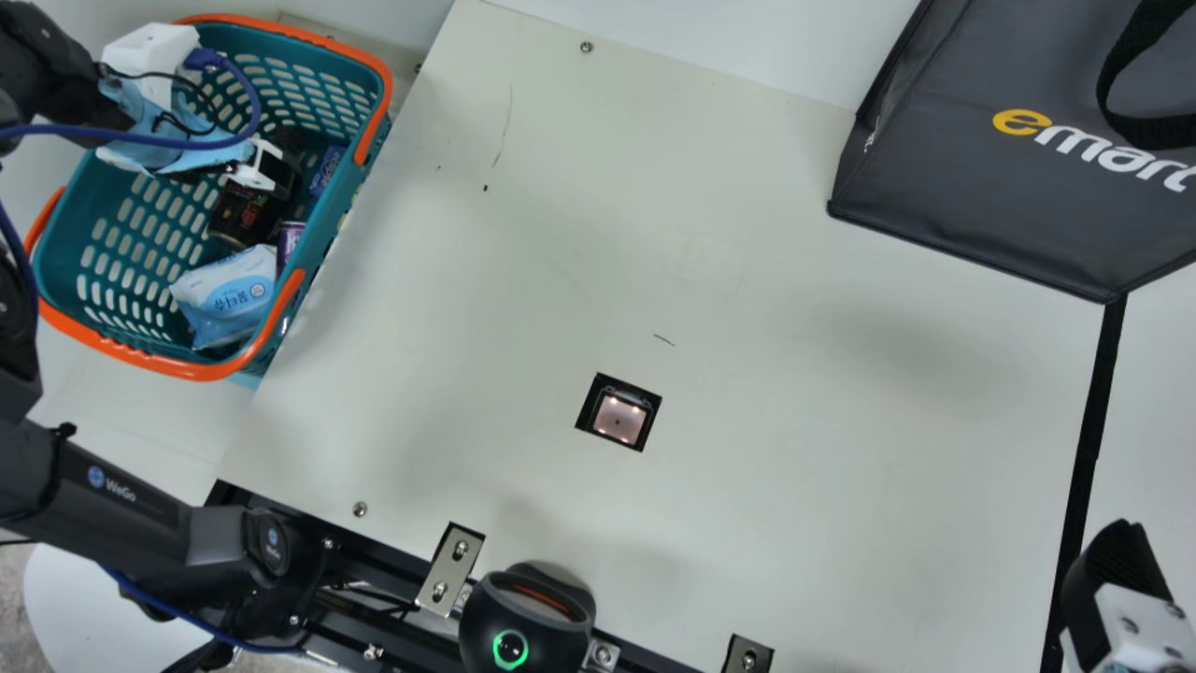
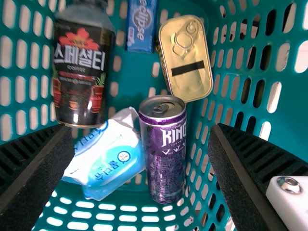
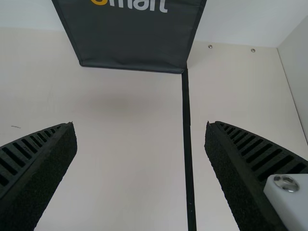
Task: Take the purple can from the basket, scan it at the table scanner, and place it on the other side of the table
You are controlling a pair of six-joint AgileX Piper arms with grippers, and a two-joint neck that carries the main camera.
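In the main view, my left gripper (image 1: pixel 278 174) hangs in the teal perforated plastic basket (image 1: pixel 140 220); the shiny purple metal can (image 1: pixel 289 239) stands by its wall. My left wrist view shows ribbed fingers (image 2: pixel 250 178) spread wide, empty, and a gold, round-cornered tin (image 2: pixel 187 57) near the can. In my right wrist view, my right gripper (image 1: pixel 1117 551) gapes wide over smooth cream tabletop (image 3: pixel 130 159).
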